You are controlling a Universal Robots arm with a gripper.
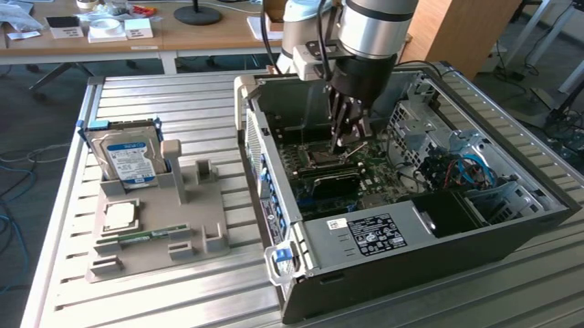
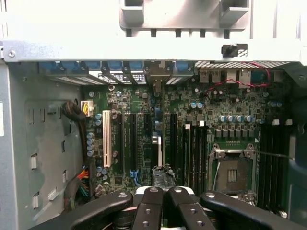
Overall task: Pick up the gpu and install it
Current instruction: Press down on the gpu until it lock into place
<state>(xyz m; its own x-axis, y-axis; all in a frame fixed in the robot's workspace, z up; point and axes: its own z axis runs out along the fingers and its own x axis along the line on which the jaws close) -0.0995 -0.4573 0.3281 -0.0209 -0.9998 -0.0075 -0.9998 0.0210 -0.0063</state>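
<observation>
Black fingers of the gripper [image 2: 163,194] press shut over the motherboard [image 2: 192,139], its slots running lengthwise straight ahead of them.

A ribbed metal work table [image 1: 137,294] fills the lower part of the exterior view, standing on a dark grey floor [image 1: 27,198] at the left edge where blue cables [image 1: 14,167] trail. Across the upper left runs a light wooden desk [image 1: 182,37] carrying small white boxes [image 1: 123,29] and a round black stand base [image 1: 198,14] (its pole rises out of frame). At upper right stands a wooden panel [image 1: 461,31], with daylight brightening the floor beyond.
</observation>
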